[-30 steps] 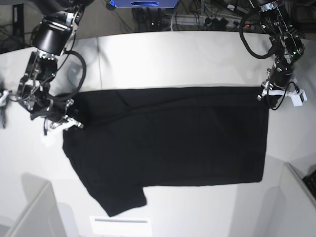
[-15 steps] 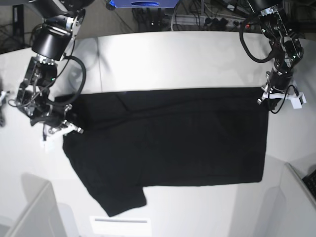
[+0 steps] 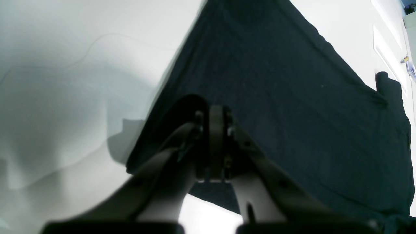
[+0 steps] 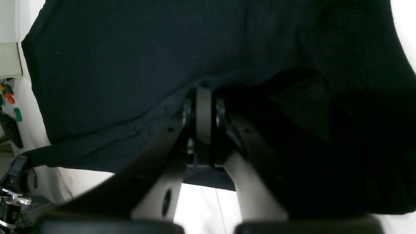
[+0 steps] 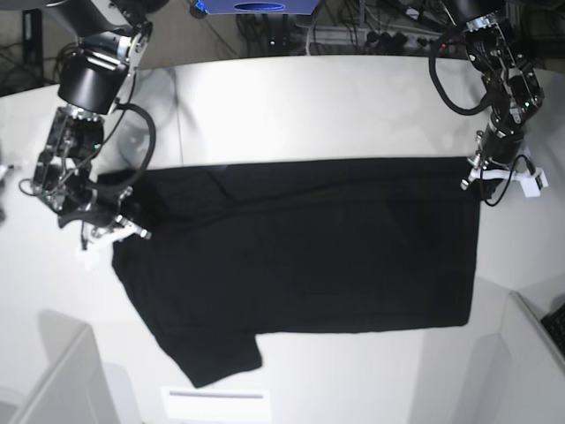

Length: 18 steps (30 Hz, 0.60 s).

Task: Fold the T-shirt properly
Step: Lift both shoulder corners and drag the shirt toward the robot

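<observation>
1. On the near edge of the table (image 5: 309, 97), a white strip (image 5: 214, 404) lies flat, just below the shirt's lowest sleeve.
2. Shirt (image 5: 300, 256): black, laid across the table's middle, partly held up off the table, long side running left-right in the base view; only black cloth shows, no print seen.
3. One sleeve (image 5: 216, 353) sticks out toward the near edge, bottom left of the cloth.
4. Near long edge lies flat on the table, not lifted.
5. Right gripper (image 5: 119, 231) at the base view's left, on the shirt's far-left corner by the other sleeve; jaws closed tight, cloth pinched between them.
6. Right wrist view: fingers (image 4: 203, 130) pressed together, black cloth (image 4: 162, 58) bunched over the tips and draped off to the side.
7. Left gripper (image 5: 472, 177) at the base view's right, on the far-right corner; jaws closed tight.
8. Left wrist view: fingers (image 3: 216, 143) together over the cloth's (image 3: 292, 97) corner edge; whether cloth sits between them, cannot tell.
9. Far long edge runs nearly straight between the two grippers.
10. Behind the table: cables and a blue box (image 5: 256, 7).
</observation>
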Available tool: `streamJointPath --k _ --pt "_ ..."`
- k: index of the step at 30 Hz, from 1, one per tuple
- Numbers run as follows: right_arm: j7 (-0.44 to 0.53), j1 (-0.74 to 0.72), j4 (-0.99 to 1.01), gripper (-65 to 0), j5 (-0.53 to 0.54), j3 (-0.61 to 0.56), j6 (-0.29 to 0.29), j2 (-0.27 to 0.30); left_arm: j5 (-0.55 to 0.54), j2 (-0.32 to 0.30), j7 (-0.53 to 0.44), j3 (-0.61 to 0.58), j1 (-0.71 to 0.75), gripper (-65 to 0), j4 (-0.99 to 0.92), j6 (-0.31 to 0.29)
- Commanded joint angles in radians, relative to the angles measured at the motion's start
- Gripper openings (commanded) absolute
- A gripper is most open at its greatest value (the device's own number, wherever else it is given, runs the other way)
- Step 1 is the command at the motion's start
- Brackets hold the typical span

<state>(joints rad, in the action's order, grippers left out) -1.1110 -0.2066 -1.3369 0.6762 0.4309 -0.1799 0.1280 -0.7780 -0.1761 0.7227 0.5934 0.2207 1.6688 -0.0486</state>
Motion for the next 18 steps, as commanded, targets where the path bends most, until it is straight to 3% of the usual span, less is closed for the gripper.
streamJointPath --k 1,3,6,10,13,18 --pt "0.013 -0.026 -0.017 -65.0 0.023 0.003 -0.005 0.011 -0.011 -0.020 -0.022 0.004 -0.008 -65.0 0.017 -0.003" --pt "0.013 -0.026 -0.017 -65.0 0.023 0.003 -0.005 0.011 -0.011 -0.023 -0.022 0.007 -0.008 -65.0 0.020 -0.003" --pt "0.012 -0.026 -0.017 -55.7 0.023 0.003 -0.003 0.014 -0.014 -0.024 -0.022 0.009 -0.008 -64.2 0.024 -0.003" --pt "0.012 -0.029 -0.019 -45.0 0.021 0.003 -0.003 0.015 -0.014 -0.024 -0.022 0.009 -0.008 -43.4 0.024 -0.003" --pt "0.012 -0.035 -0.017 -42.2 0.021 0.004 -0.003 0.017 -0.016 -0.024 -0.022 0.009 -0.024 -28.6 0.024 -0.003" --pt "0.030 -0.061 -0.020 -42.2 0.021 0.009 -0.003 0.017 -0.016 -0.024 -0.022 0.010 -0.060 -17.6 0.024 -0.003"
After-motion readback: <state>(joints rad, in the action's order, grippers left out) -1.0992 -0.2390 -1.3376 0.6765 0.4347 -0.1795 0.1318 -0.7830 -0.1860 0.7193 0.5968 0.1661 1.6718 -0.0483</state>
